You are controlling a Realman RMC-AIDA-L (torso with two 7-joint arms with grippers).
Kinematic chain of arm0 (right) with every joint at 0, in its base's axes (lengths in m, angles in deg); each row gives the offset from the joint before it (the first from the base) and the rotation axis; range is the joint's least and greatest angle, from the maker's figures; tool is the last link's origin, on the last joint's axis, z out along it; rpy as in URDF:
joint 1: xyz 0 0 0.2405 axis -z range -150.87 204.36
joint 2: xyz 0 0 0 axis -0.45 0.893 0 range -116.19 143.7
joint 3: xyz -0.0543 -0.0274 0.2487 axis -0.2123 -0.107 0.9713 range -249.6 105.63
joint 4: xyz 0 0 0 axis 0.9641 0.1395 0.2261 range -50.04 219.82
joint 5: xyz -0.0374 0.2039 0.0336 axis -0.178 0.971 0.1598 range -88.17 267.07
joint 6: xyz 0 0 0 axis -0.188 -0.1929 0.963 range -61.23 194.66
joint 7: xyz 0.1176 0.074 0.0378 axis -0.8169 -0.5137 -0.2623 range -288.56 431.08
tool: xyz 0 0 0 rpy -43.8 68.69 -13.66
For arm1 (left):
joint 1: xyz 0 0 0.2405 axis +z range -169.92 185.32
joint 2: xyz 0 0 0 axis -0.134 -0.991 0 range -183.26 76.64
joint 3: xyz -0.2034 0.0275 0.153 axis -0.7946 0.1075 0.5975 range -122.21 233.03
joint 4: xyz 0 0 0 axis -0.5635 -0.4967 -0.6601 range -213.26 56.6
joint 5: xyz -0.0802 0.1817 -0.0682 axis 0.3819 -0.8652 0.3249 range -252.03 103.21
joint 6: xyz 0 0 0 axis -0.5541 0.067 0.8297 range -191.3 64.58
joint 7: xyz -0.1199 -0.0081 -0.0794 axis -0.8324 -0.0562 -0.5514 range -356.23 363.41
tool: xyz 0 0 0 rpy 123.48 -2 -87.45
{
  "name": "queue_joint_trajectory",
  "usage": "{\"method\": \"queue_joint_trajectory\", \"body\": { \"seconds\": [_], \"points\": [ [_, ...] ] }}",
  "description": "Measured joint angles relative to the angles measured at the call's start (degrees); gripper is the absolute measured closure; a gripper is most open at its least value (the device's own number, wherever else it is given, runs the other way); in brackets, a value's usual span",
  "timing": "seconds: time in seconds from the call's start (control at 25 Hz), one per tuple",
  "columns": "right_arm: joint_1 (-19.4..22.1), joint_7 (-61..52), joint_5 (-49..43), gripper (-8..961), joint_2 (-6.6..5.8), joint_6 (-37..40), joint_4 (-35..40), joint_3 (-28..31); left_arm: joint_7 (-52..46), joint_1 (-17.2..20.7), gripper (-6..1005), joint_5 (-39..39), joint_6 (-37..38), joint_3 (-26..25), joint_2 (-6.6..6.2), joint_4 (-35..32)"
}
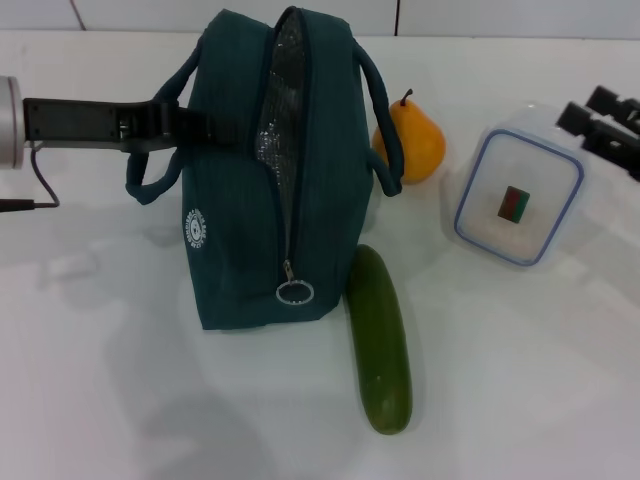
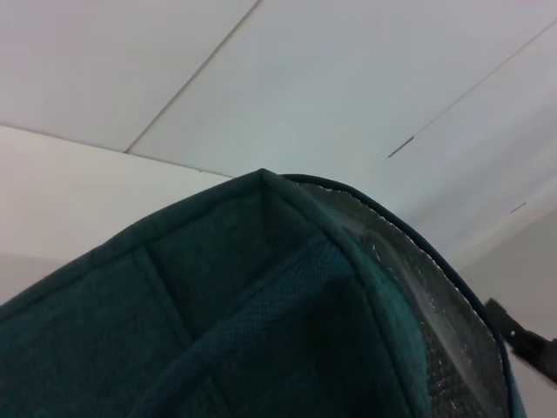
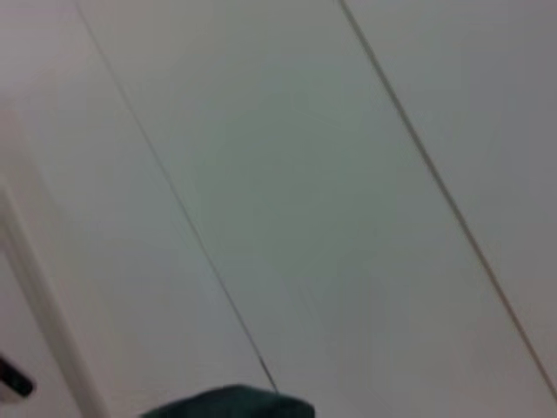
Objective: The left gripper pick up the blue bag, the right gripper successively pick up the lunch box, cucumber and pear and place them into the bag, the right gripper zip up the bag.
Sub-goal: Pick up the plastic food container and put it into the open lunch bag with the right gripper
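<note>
Your right gripper, jaws open, sits just beside the lunch box; left gripper grips the bag handle.

I saw a plain white table filling nearly all of the head view, its top smooth and evenly lit, with soft grey shadows lying on it. Beyond its far edge ran a pale wall of large panels, split by thin dark seams. Both wrist views looked onto more of those panels, their seams crossing at a slant. I could make out no window or lamp.
</note>
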Motion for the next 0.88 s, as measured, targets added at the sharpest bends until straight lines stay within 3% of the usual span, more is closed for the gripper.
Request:
{"method": "queue_joint_trajectory", "body": {
  "seconds": [0.4, 0.8, 0.88],
  "points": [
    [-2.8, -0.6, -3.6, 88, 0.83, -4.3, 0.1, -0.8, 0.0, -0.3, 964, 0.1, -0.2, 0.0, 0.05, 0.0],
    [-3.8, -2.0, -4.3, 119, 0.6, -6.0, 0.1, -2.8, -0.1, -0.5, 963, 0.1, -0.6, 0.0, 0.05, 0.0],
    [-3.9, -2.0, -4.7, 183, 0.54, -6.0, 0.1, -2.8, -0.2, -0.5, 963, 0.1, -0.6, 0.0, 0.05, 0.0]
  ]
}}
